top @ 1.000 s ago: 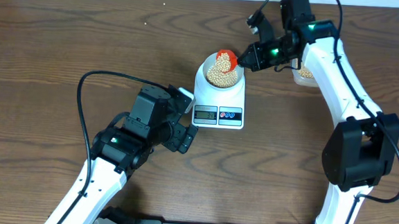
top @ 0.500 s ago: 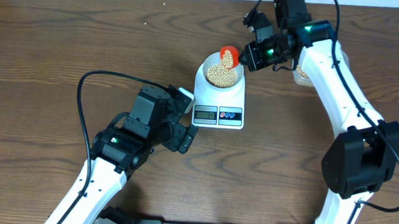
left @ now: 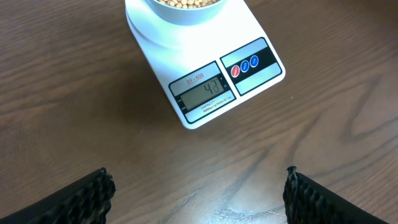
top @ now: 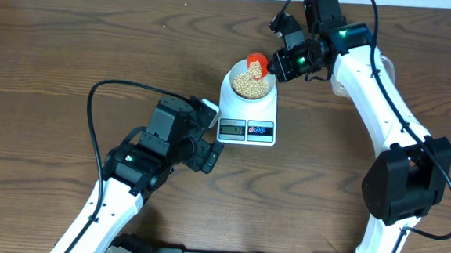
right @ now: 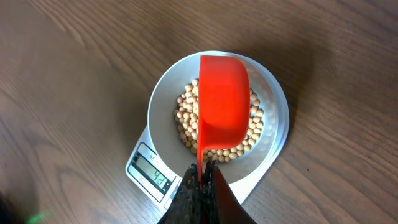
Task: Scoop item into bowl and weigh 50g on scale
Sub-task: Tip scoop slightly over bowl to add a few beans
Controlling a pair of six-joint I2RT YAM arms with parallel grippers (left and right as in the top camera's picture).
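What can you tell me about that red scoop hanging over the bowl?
The scoop is a small orange-red cup with a thin flat handle, plastic by its look. The right end effector is shut on the handle's end. The cup is turned so its rounded back faces the wrist camera, tipped above the beans in the pale bowl. Whether its lip touches the beans cannot be told, but beans show inside it.

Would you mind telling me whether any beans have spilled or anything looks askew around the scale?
Nothing stands out. The beans in view lie in the scoop or inside the bowl, which sits on the scale; no strays show on the table, and the red scoop is over the bowl.
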